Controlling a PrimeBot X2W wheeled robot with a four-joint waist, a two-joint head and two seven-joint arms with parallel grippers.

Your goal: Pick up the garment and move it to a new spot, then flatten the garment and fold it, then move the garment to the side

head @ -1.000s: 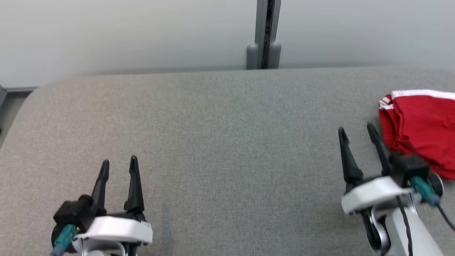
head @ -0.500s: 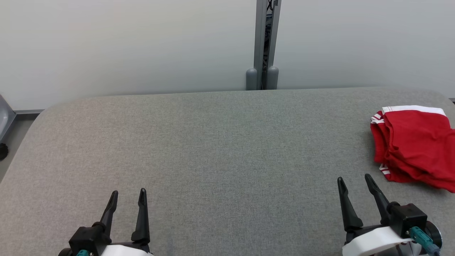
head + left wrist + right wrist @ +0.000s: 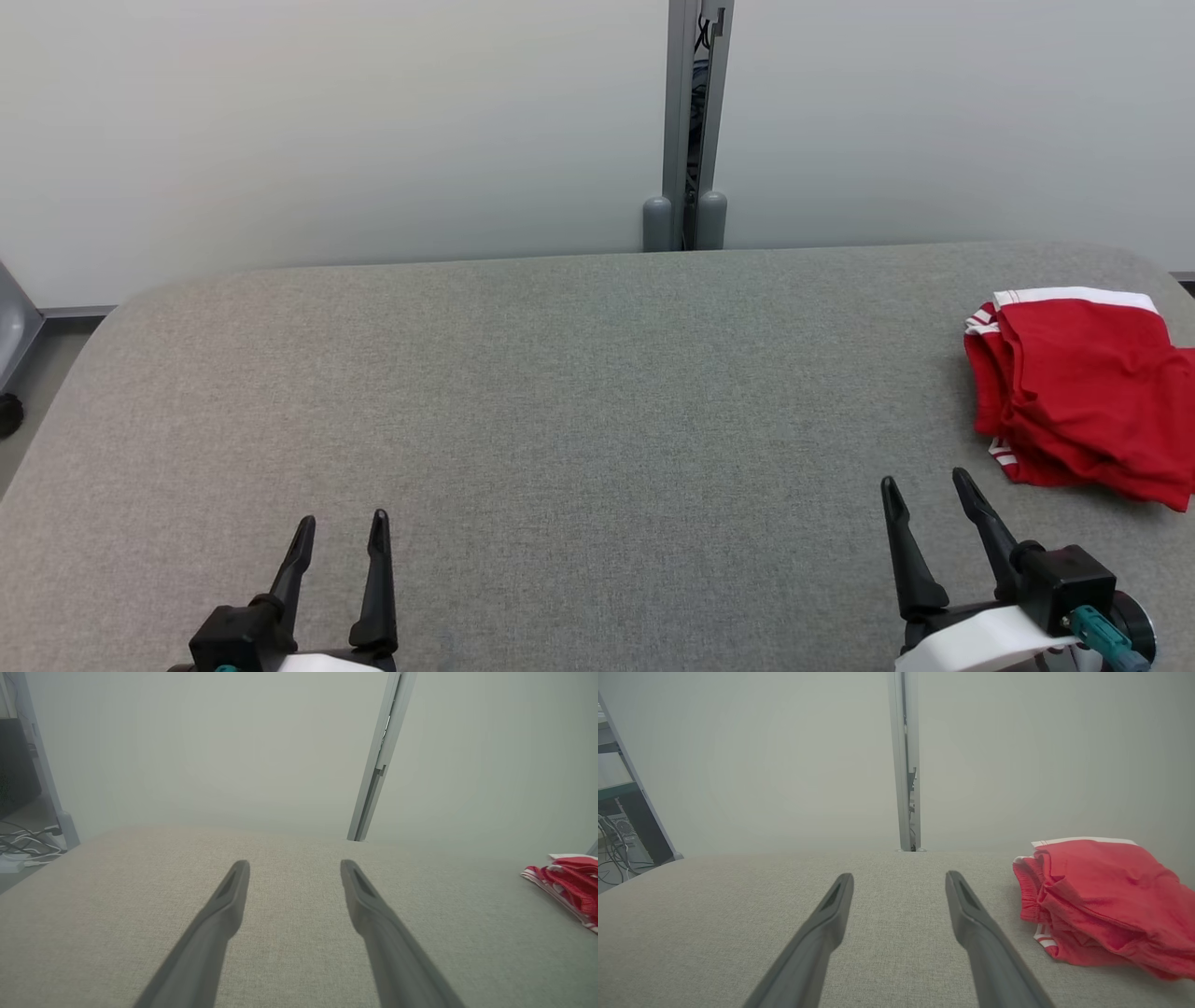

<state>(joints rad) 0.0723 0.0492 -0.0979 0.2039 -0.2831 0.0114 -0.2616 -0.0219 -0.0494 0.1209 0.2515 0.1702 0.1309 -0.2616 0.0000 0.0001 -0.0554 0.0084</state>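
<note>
The garment (image 3: 1078, 397) is a red piece with white stripes, lying folded in a loose stack at the right side of the grey table (image 3: 579, 392). It also appears in the right wrist view as the garment (image 3: 1101, 900), to the right of my fingers, and at the far right in the left wrist view as the garment (image 3: 567, 884). My right gripper (image 3: 922, 485) stands open near the front edge, a little in front and left of the garment, apart from it. My left gripper (image 3: 341, 521) stands open at the front left, nothing between its fingers.
A pale wall with a grey vertical post (image 3: 695, 121) runs behind the table. Cables (image 3: 21, 847) and a rack lie off the table's left end. The table's rounded left corner (image 3: 121, 308) drops to the floor.
The head camera has tilted up, so the table and garment sit lower in the picture. Both grippers have drawn back toward the front edge, the right one away from the garment.
</note>
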